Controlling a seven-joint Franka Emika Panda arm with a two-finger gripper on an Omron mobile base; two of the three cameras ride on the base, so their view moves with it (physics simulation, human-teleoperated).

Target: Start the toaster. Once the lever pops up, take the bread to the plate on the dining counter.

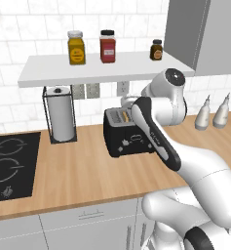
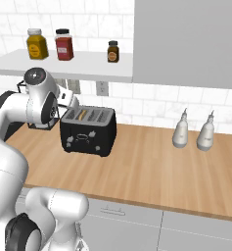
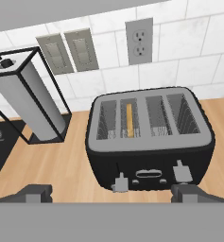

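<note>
arm: raised, bent forward | gripper: jaws wide apart, holding nothing

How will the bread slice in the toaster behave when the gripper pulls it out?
The bread is thin and stands on edge in a slot of the toaster, so it is probably light and fairly stiff. It may crumble under a hard pinch. The narrow slot could snag it if tilted.

The white arm hides the right end of the glossy black boxy toaster in the left base view. The thin golden-tan bread slice sits mostly sunk in its slot. The black cooktop runs off the left edge.
</note>
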